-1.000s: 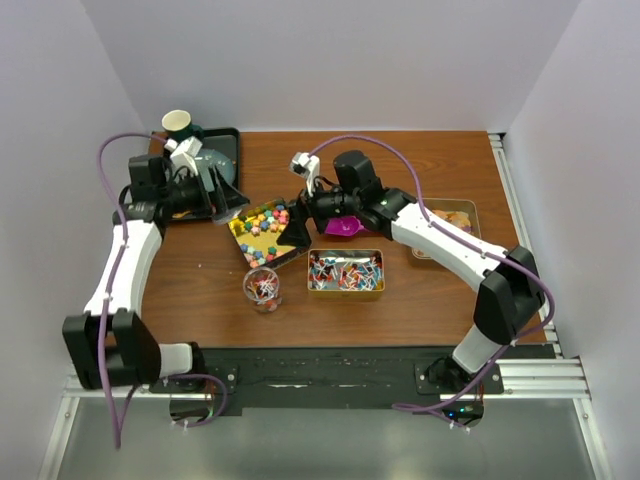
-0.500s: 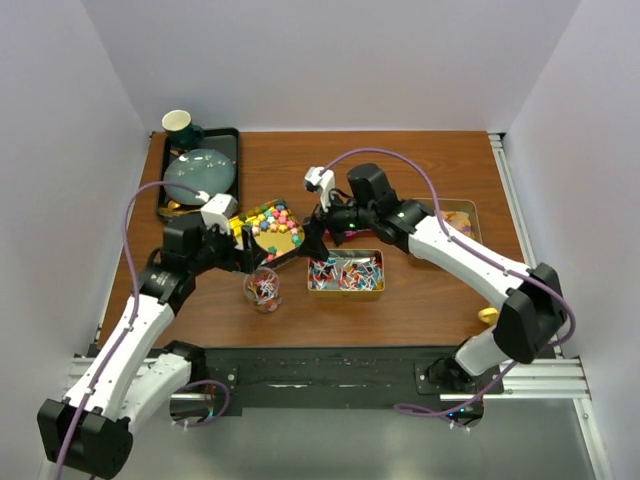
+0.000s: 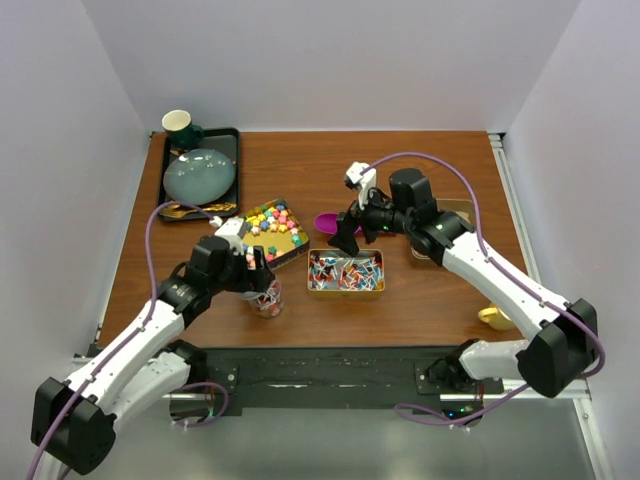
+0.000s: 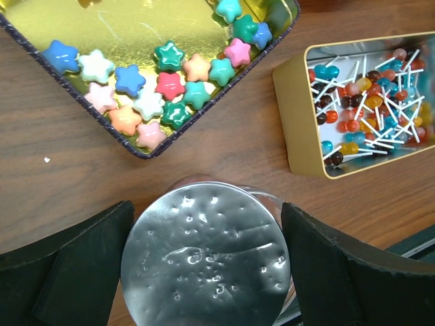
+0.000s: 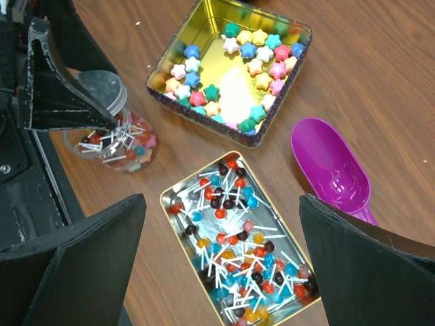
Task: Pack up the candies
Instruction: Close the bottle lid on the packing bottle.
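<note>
Star-shaped candies (image 4: 163,85) lie in a dark square tin (image 3: 296,248). Lollipop candies (image 5: 241,265) fill a gold tin (image 3: 345,292). More lollipops sit in a glass jar (image 5: 119,146). My left gripper (image 4: 206,231) is right above that jar, shut on a round silver lid (image 4: 204,261) that spans its wide-set fingers. My right gripper (image 5: 221,224) hangs open over the gold tin, holding nothing. The purple scoop (image 5: 333,173) lies on the table behind the gold tin.
At the back left, a black tray (image 3: 232,140) carries a grey bowl (image 3: 200,172) and a dark cup (image 3: 178,124). A tin of orange sweets (image 3: 462,212) sits partly under the right arm. A small yellow object (image 3: 492,318) lies near the front right.
My left arm swung from the back-left tray to the jar, bringing the lid. My right arm pulled back to the right, and the scoop now lies uncovered on the table.
</note>
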`<action>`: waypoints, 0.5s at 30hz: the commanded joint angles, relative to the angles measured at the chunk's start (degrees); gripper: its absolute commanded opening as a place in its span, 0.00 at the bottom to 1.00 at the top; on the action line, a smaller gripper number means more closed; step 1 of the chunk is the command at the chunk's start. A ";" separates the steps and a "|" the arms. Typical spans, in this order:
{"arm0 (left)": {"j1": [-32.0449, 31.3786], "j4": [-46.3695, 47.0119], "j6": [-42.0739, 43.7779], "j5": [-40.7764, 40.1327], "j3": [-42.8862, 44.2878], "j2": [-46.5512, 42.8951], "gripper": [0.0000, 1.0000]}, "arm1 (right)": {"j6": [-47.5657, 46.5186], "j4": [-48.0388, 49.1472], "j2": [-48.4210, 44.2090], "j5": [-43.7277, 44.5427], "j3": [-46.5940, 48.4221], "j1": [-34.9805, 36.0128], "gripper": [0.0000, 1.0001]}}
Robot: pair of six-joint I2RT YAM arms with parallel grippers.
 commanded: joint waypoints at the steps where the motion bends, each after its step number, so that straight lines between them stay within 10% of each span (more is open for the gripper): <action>1: -2.32 2.47 -0.61 -2.34 0.17 0.46 0.58 | -0.48 3.74 -3.52 0.16 -2.98 -0.60 0.99; 15: -13.64 3.34 4.93 -8.93 0.44 -0.86 0.62 | -0.74 9.98 -4.76 -0.01 -8.88 -1.48 0.99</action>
